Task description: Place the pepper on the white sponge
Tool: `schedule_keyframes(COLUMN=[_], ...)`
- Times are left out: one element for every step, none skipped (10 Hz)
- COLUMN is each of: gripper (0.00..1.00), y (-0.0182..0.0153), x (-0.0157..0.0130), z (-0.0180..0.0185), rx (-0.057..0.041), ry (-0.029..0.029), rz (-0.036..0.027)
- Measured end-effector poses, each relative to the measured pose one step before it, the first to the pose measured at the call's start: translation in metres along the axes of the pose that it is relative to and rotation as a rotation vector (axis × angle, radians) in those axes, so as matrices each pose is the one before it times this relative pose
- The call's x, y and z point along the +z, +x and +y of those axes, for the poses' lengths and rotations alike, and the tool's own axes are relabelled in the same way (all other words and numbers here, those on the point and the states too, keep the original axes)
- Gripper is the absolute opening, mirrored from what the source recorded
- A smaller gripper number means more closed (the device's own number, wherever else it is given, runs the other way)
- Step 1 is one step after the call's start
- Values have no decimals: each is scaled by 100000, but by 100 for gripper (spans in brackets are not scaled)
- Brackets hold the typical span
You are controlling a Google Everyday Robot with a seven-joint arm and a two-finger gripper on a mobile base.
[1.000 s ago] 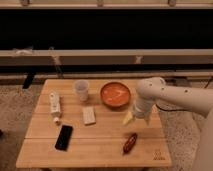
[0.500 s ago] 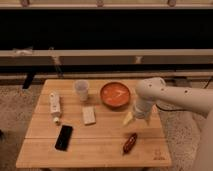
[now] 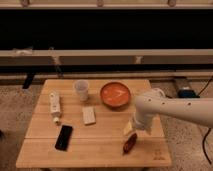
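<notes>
The pepper (image 3: 130, 144), small, slim and dark red-brown, lies on the wooden table (image 3: 100, 150) near its front right. My gripper (image 3: 129, 128) hangs at the end of the white arm, just above and behind the pepper, pointing down, open, with nothing in it. The white sponge (image 3: 89, 115), a small flat off-white block, lies near the table's middle, well left of the gripper.
An orange bowl (image 3: 115, 94) stands behind the gripper. A clear cup (image 3: 81, 90) is at the back middle, a white tube-shaped bottle (image 3: 55, 106) at the left, and a black phone (image 3: 63, 137) at the front left. A low wall runs behind the table.
</notes>
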Motion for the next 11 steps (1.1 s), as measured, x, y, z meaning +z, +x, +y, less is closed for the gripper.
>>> schedule_keyframes(gripper=[80, 80, 80, 80, 80, 80, 80, 80, 80, 79, 73], y=[662, 549, 224, 280, 153, 182, 10, -107, -3, -16, -47], x=[470, 652, 397, 525, 449, 758, 515, 770, 613, 395, 269], z=[355, 469, 398, 347, 136, 284, 232, 139, -21, 23, 89], rx=[246, 271, -227, 108, 157, 161, 1, 26, 448, 246, 119], ry=[-185, -297, -16, 6, 297, 496, 399, 641, 774, 606, 454], rz=[74, 781, 581, 832, 556, 977, 624, 548, 756, 481, 19])
